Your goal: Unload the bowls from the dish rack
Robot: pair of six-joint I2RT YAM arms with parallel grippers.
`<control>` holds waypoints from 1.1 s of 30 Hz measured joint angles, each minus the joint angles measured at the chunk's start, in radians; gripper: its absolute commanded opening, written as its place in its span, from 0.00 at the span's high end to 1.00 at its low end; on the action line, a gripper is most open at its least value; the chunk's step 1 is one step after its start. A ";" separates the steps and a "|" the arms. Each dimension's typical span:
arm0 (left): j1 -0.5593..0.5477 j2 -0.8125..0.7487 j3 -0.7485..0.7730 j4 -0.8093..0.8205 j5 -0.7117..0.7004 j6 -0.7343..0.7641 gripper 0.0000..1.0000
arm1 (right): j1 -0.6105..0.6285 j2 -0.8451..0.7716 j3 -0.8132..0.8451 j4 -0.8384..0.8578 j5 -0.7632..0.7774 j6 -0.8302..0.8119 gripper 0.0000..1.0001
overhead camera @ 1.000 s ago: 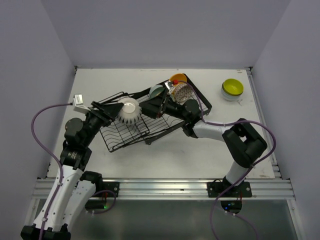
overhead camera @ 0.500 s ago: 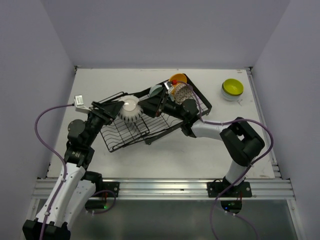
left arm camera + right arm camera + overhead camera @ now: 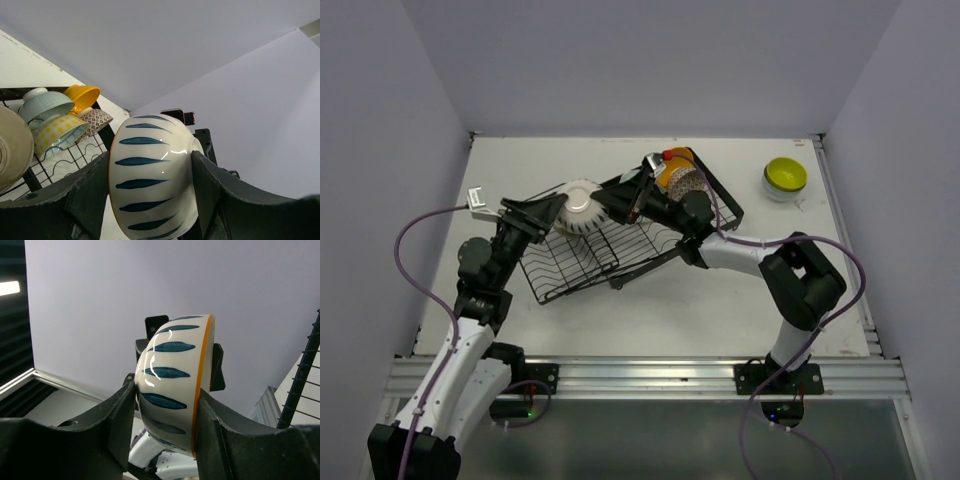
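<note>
While a lime-yellow bowl (image 3: 785,174) is already stacked near the far right corner, an orange bowl (image 3: 82,96), a teal bowl (image 3: 47,104) and others are left in the black wire dish rack (image 3: 570,270) mid-table. Above its left end, a glossy, rounded striped bowl (image 3: 580,205) is pinched by both the left gripper (image 3: 150,200) and the right gripper (image 3: 167,415).

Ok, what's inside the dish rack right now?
The dish rack holds a pale teal ribbed bowl, an orange-yellow bowl, a yellow-dotted bowl and a brown-patterned bowl, plus something beige, cropped. The held striped bowl and right arm cover the rest.
</note>
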 measured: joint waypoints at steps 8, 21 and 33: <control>0.002 0.051 0.001 0.052 0.005 -0.022 0.39 | -0.001 0.000 0.003 -0.002 0.023 0.001 0.79; 0.011 0.137 0.078 -0.132 -0.011 0.134 0.11 | 0.032 -0.042 0.014 -0.007 -0.027 -0.027 1.00; 0.005 0.144 0.215 -0.360 -0.057 0.315 0.03 | 0.028 -0.100 0.055 -0.294 -0.087 -0.227 1.00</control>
